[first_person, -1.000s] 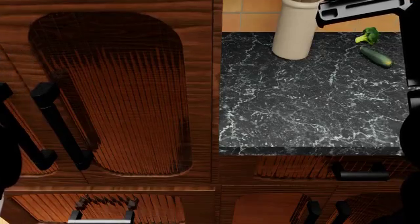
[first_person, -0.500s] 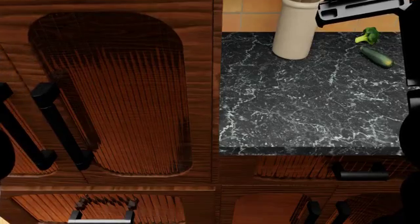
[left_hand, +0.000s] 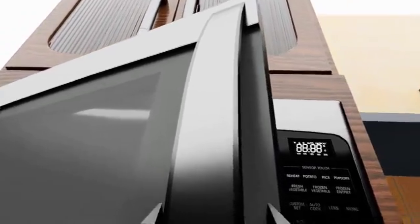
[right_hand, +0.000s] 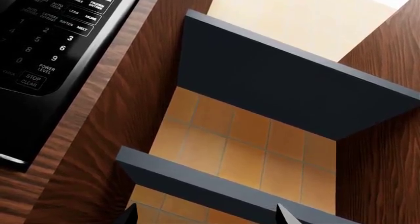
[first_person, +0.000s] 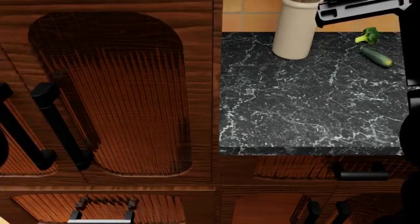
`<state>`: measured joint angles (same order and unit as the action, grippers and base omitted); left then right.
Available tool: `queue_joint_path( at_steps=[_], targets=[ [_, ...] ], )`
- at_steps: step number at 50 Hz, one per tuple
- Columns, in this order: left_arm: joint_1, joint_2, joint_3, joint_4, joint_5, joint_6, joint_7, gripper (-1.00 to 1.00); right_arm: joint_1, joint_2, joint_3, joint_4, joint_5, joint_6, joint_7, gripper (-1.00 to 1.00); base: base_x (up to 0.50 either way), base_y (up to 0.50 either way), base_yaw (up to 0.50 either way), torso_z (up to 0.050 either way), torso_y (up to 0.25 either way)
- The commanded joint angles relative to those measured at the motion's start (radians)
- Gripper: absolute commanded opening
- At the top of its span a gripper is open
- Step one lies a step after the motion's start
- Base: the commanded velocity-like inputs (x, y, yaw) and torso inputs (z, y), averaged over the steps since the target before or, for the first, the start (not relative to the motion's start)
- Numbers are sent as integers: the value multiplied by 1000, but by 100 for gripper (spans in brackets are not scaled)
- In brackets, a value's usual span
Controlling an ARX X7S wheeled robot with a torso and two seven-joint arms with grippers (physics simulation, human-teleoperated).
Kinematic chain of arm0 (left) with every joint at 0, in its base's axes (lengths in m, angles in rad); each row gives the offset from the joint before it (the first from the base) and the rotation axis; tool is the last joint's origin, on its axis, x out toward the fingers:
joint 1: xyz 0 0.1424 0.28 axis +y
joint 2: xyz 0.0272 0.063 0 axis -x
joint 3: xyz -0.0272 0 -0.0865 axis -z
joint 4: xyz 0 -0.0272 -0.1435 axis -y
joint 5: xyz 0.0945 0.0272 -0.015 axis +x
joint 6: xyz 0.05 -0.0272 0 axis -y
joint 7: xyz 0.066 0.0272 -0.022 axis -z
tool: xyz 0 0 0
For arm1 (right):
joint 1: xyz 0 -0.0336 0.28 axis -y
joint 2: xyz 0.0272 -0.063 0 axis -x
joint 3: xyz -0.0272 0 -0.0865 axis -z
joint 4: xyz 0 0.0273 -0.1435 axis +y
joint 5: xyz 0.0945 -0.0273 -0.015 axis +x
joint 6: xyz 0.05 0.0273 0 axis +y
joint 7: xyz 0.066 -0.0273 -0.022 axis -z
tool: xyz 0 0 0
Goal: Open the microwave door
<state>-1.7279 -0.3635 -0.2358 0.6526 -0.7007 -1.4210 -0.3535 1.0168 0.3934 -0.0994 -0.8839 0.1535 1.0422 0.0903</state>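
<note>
Stainless steel door handle (left_hand: 220, 130), a long bar running the height of the microwave door (left_hand: 85, 150), lies directly ahead of the left gripper (left_hand: 213, 214); its long axis passes between the two fingertips (left_hand: 155, 215) that show at the frame edge, one on either side of the bar. The left gripper appears spread about the handle, not closed on it, though contact cannot be confirmed. Beside the handle, on the side away from the door glass, sits the control panel (left_hand: 318, 177); the door edge stands well out from it, which shows a door partly open. The right gripper (right_hand: 204, 215), its fingers apart and holding nothing, faces the tiled wall and shelves (right_hand: 288, 91) past the panel, well apart from the handle; the left arm is judged the nearer.
</note>
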Motion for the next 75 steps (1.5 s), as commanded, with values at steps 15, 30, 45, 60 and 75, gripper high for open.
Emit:
queue_joint_path(
  at_steps=[15,30,45,60,75],
  targets=[
    [17,-16,41,-4,-113,39,20,100,2,4,-2,0,8,2,4,100,0,0,0,0,0],
    [51,-86,121,-32,-33,160,54,100,3,7,-1,0,15,1,5,100,0,0,0,0,0],
    [105,-165,182,-73,63,280,87,100,4,11,-4,0,21,3,5,100,0,0,0,0,0],
    [26,-177,121,-41,7,216,71,100,3,18,-9,1,22,-5,8,100,0,0,0,0,0],
    [-124,-127,26,15,-132,65,24,100,2,19,-8,2,27,-11,12,100,0,0,0,0,0]
  ],
)
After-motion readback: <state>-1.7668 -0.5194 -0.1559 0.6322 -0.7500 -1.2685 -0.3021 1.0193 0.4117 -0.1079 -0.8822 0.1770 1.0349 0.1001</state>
